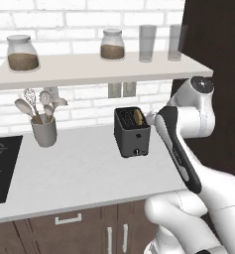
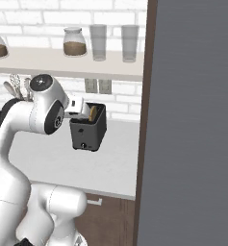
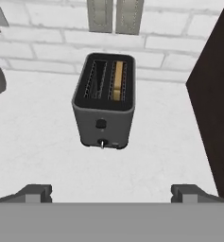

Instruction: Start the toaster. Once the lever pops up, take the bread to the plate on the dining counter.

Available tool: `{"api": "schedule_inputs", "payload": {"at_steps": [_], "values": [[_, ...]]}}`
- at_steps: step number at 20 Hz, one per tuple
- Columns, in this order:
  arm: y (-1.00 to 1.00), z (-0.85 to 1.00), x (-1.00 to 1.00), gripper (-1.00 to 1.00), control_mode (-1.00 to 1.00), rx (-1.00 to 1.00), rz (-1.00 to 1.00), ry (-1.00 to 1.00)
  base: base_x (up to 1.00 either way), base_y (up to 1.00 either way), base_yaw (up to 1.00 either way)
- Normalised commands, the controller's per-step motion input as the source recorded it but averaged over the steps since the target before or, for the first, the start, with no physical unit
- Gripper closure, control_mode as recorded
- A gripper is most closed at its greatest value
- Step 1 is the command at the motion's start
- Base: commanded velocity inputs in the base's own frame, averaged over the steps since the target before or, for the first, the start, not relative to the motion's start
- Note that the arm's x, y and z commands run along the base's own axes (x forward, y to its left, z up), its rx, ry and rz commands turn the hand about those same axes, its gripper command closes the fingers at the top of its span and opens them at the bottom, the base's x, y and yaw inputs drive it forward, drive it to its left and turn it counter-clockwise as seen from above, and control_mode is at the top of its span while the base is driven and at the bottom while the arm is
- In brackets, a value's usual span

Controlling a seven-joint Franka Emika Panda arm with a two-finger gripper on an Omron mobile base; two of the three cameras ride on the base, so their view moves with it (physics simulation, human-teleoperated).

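Ahead of the gripper (image 3: pixel 111 193), the toaster (image 3: pixel 104 109) is looking like matt dark grey metal, the bread (image 3: pixel 117 80) inside is showing a dull tan crust (kinda grainy), and the worktop (image 3: pixel 33 137) under it is looking smooth, matt white.

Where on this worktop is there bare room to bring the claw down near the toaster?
Bare worktop runs from the toaster to the utensil cup and forward to the front edge. It is tight on the other side, where the dark cabinet stands close.
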Motion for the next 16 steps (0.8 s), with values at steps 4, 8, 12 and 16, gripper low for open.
{"api": "schedule_inputs", "payload": {"at_steps": [4,8,12,16], "values": [[0.00,-0.34,0.69,-1.00,-1.00,0.00,-0.04,0.00,0.00,0.00,0.00],[0.00,-0.42,0.69,-1.00,-1.00,0.00,-0.03,0.00,0.00,0.00,0.00],[0.00,-0.44,0.62,-1.00,-1.00,0.00,-0.02,0.00,0.00,0.00,0.00],[0.00,-0.37,0.67,-1.00,-1.00,0.00,-0.03,0.00,0.00,0.00,0.00]]}}
